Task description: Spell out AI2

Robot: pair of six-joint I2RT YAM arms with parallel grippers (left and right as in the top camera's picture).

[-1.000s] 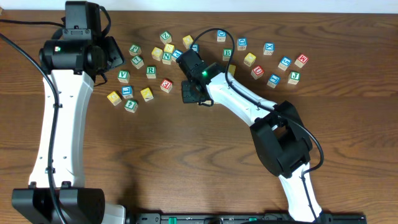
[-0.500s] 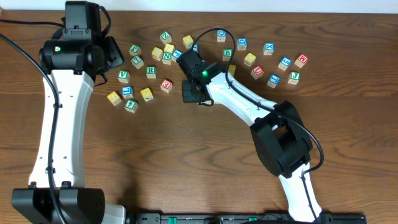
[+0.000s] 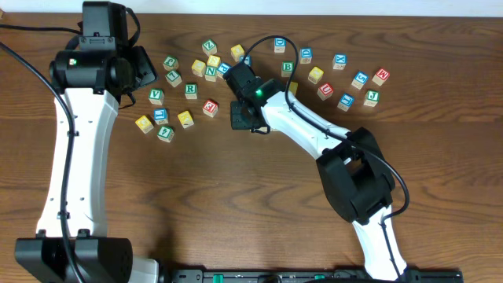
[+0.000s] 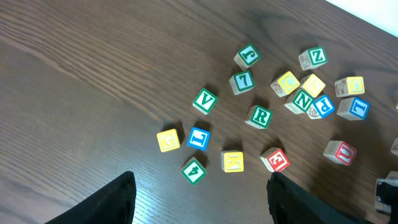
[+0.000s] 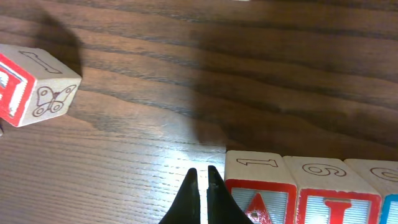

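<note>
Your right gripper (image 5: 203, 186) has its fingers pressed together with nothing between them, the tip just beside the left face of the "A" cube (image 5: 258, 196) at the lower right of the wrist view. That looks like a pusher's posture, since a closed tip makes a neat wedge for squaring up a row. The "I" cube (image 5: 329, 198) sits touching the "A" on its right. A blue cube (image 5: 390, 200) touches that one at the frame edge (its character is cut off, so you cannot confirm the 2). From overhead, the wrist hides the row near centre top. A red-framed butterfly block (image 5: 34, 87) lies well apart at the upper left. Your left gripper (image 4: 200, 186) hangs spread wide and empty over the loose cubes (image 4: 261, 116), likely held out of the way. The table (image 3: 236, 204) is dark wood with the grain running across, and a lamp's glare shows in the wrist view. A pale strip runs along the overhead's top edge.
</note>
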